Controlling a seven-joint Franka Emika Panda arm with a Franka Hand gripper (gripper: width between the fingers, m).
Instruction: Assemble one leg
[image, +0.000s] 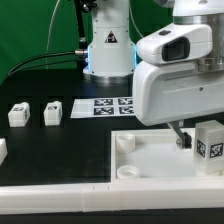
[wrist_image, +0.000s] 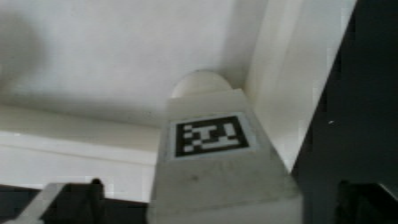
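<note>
With the pincer (image: 196, 143) straddling the leg (image: 210, 150) on the panel (image: 155, 160) at the exterior view's right, its jaws open and not gripping, the leg should stay upright, be gripped and get screwed into the corner socket (image: 125, 142) it stands in.

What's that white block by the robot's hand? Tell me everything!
The leg is a small white block, plastic-looking, with black-and-white square tags on at least two faces. It stands upright on the white panel on the exterior view's right, at the jaws; they are open and don't pinch it.
</note>
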